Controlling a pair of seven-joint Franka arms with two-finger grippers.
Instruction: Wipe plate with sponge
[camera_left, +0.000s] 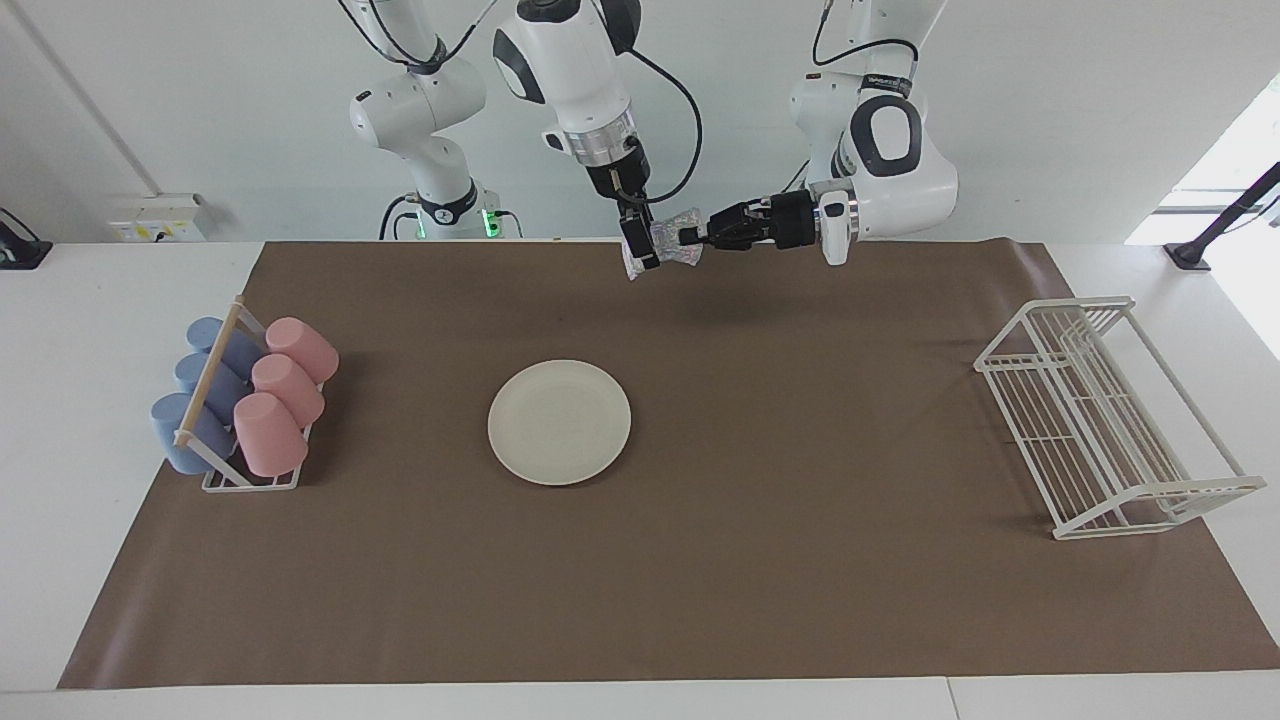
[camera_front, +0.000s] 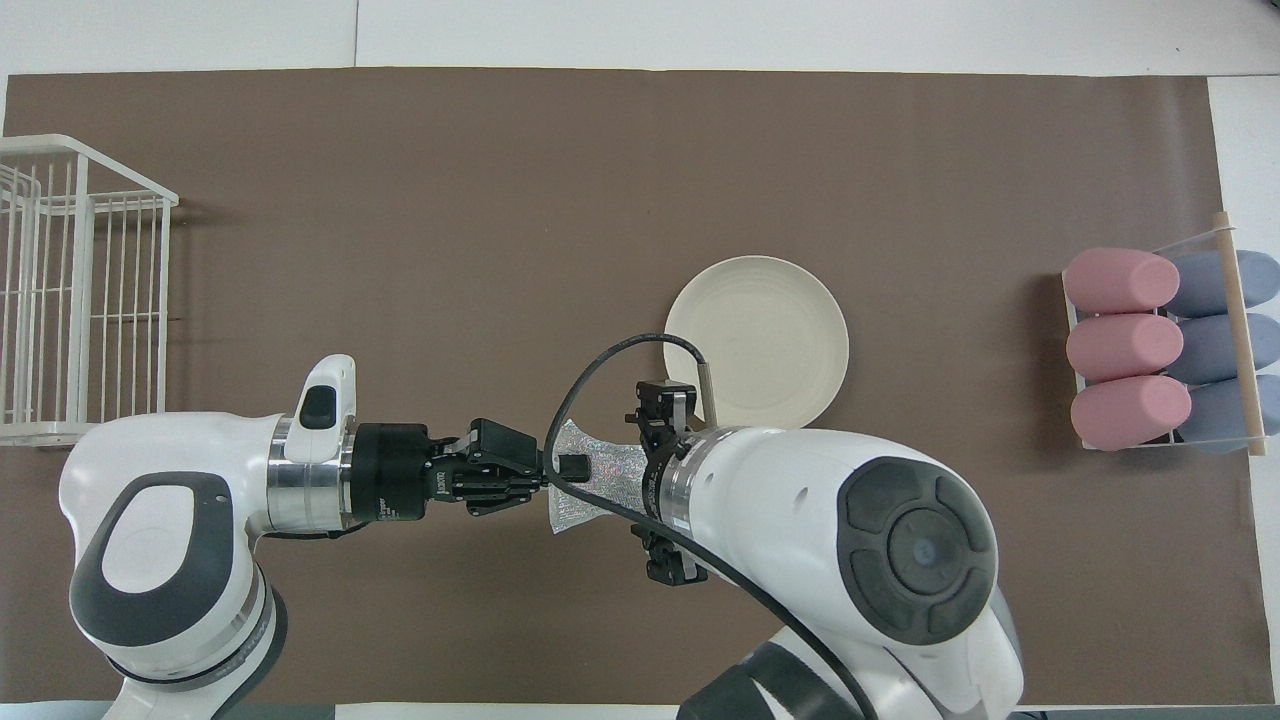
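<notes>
We see a brown mat (camera_left: 700, 560) covering most of the table. At the left arm's end sits a white wire rack (camera_left: 1100, 420); at the right arm's end a holder with pink and blue cups (camera_left: 250, 400). The plate (camera_left: 559, 422) lies flat on the mat mid-table, toward the right arm's end, nothing on it, not wiped yet by our read.

Both arms meet in the air over the mat, well in from the edge nearest the robots. The left gripper (camera_left: 692, 238) reaches in sideways, its fingers pinched on one end of the sponge (camera_left: 668, 243). The right gripper (camera_left: 640, 250) points down at the other end but is wide open, not holding it. So the sponge hangs from the left gripper alone, well apart from the plate: looks like a handover.

Risks as we judge them:
- if one gripper lets go before the other's hold is firm, the sponge drops onto the mat
- both pulling at once could stretch or tear the crinkled pad
- an edge hold may leave little sponge under the fingers, so the fingertips scrape the plate or push it along the mat
</notes>
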